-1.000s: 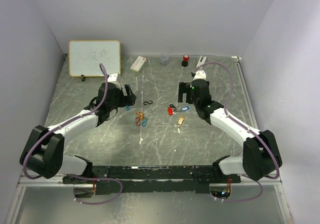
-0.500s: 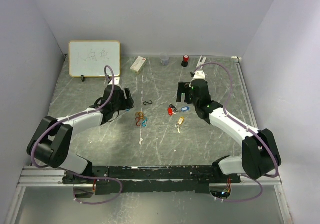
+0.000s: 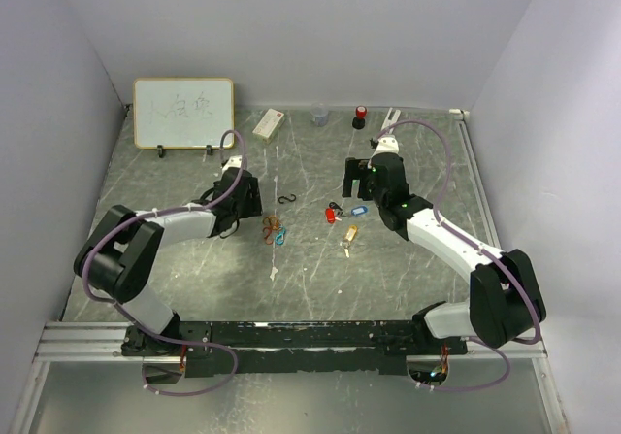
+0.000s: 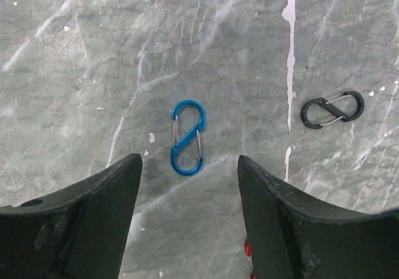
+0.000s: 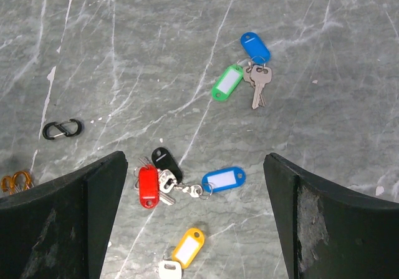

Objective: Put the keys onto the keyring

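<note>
Several tagged keys lie on the grey table. In the right wrist view a red-tagged and black-tagged key cluster [image 5: 149,184] joins a blue-tagged key [image 5: 223,179] through small metal rings [image 5: 195,190]. A yellow-tagged key [image 5: 187,246] lies just below them. A green-tagged key [image 5: 227,82] and a second blue-tagged key [image 5: 254,43] lie farther off. My right gripper [image 5: 194,156] hangs open and empty above the cluster [image 3: 335,212]. My left gripper [image 4: 189,160] is open and empty over a blue carabiner [image 4: 187,138], left of the keys [image 3: 250,197].
A black carabiner [image 4: 333,109] lies right of the blue one and shows from above [image 3: 287,199]. Orange, red and blue carabiners [image 3: 275,229] lie together. A whiteboard [image 3: 183,113], a white box [image 3: 268,123], a clear cup [image 3: 319,116] and a red-capped item [image 3: 360,116] stand at the back.
My left gripper has moved down, toward the carabiners, and its arm has folded in. The right arm and the keys have stayed put.
</note>
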You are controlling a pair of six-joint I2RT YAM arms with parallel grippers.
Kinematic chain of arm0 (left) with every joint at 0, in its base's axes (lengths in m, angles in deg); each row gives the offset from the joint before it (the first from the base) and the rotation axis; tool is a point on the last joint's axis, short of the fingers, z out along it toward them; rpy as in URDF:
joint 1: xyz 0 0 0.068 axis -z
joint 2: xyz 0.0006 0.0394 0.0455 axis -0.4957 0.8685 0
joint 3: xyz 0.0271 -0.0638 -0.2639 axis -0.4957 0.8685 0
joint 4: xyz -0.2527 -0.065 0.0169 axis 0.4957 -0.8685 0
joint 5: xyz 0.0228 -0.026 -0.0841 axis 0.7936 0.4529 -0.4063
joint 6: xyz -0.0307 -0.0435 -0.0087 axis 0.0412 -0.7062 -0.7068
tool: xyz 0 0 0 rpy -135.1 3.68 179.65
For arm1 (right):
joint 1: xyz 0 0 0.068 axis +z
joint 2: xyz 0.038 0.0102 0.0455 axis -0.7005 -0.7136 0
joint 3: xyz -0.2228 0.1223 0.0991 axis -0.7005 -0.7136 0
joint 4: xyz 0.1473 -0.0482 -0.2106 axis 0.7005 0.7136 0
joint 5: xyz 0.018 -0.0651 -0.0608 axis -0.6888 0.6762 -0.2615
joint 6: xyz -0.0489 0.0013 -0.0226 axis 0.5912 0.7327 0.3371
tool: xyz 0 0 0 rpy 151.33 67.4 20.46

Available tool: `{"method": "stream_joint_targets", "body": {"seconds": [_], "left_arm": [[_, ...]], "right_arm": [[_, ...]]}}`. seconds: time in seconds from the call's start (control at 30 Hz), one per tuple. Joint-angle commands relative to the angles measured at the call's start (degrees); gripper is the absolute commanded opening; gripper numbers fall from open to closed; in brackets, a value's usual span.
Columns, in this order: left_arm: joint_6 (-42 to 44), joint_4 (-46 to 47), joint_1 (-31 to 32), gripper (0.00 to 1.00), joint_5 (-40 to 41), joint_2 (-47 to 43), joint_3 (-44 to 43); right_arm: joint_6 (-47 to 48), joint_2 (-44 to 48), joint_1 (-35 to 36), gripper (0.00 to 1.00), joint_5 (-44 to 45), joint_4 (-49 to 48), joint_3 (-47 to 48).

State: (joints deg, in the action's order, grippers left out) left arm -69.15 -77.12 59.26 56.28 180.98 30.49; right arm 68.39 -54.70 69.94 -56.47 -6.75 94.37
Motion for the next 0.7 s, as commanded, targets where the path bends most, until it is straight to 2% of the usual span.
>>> {"method": "stream_joint_targets", "body": {"seconds": [0.0,0.23,0.67], "left_arm": [[0.92,-1.14,0.92,0.73,3.88,1.52,-2.55],[1.24,-1.45,1.3,0.72,5.63,4.32,-4.23],[1.89,-2.24,1.89,0.63,7.32,6.9,-6.39]], "right_arm": [[-0.36,0.92,0.02,0.93,0.32,-0.56,0.38],[-0.15,1.34,0.02,0.92,0.79,-0.39,-0.14],[0.29,1.6,0.01,0.93,2.14,0.06,-0.36]]}}
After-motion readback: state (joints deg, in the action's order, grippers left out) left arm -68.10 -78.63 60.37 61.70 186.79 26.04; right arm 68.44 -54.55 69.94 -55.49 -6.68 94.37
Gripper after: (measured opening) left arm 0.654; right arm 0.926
